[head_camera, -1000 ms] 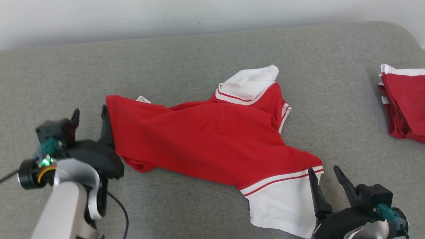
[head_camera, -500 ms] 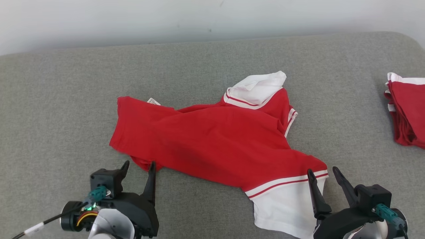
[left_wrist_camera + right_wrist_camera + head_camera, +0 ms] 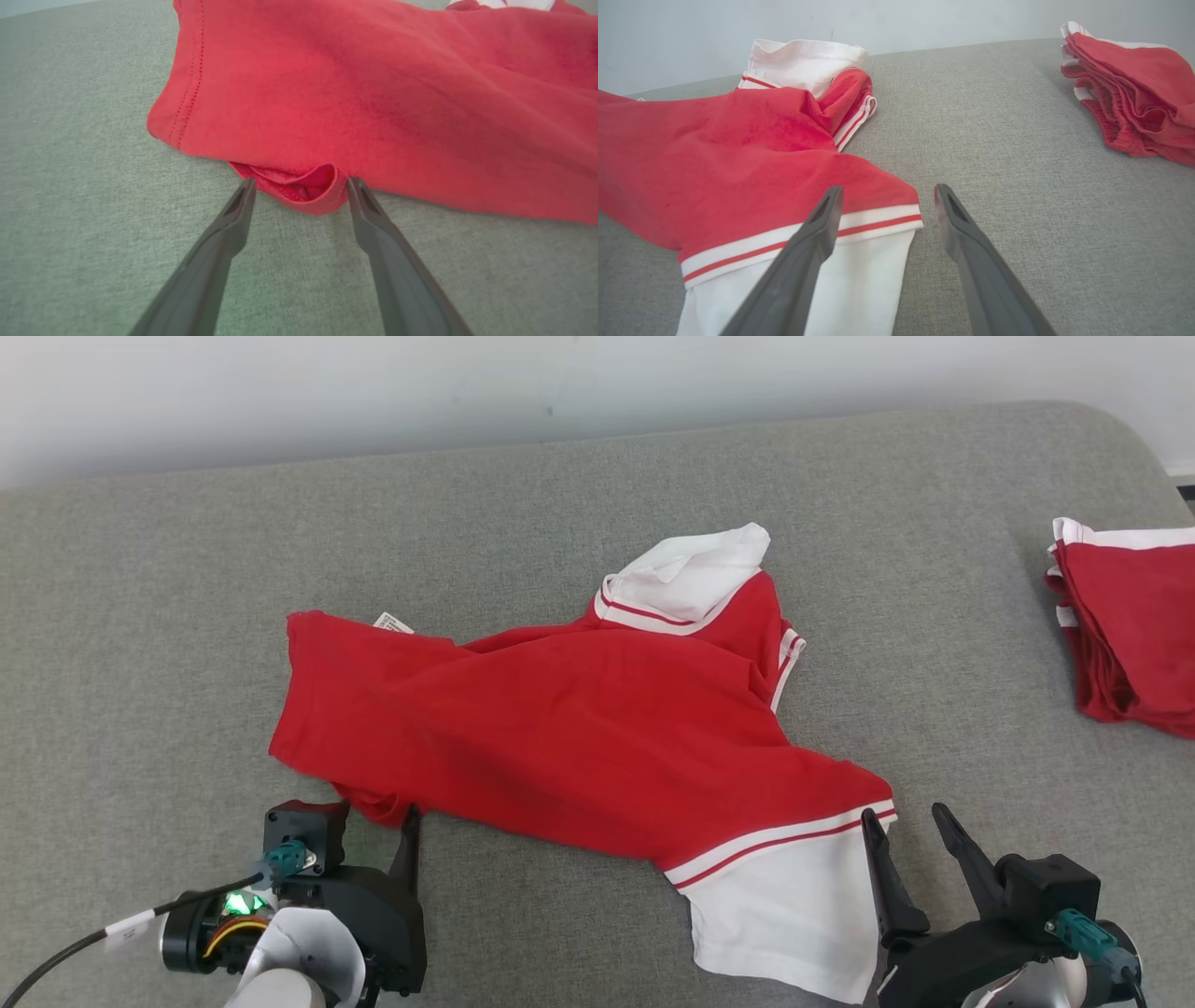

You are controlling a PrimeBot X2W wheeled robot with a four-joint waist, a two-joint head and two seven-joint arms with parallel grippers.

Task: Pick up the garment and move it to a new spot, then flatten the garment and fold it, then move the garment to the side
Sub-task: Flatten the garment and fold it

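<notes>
The red garment (image 3: pixel 579 728) lies crumpled across the middle of the head view on the grey upholstered surface (image 3: pixel 187 569). Its hem is at centre left, one white part is at upper centre and another at lower right. Whether those white parts are sleeves or a hood is hard to tell.

The left gripper (image 3: pixel 301 186) sits at the lower left with its jaws spread wide and holding nothing. In its wrist view the fingertips flank a small fold (image 3: pixel 303 186) tucked under the hem corner. The right gripper (image 3: pixel 904 817), at the lower right, is also spread and empty, with one finger over the striped band (image 3: pixel 803 235) and the other over bare upholstery. A stack of folded red garments (image 3: pixel 1130 625) lies well apart at the right edge.

This looks like the start of a grasp, either to move the garment or to flatten it. Next, each gripper would need to close on its edge, and the left should pinch the tucked fold so it can be pulled out.
</notes>
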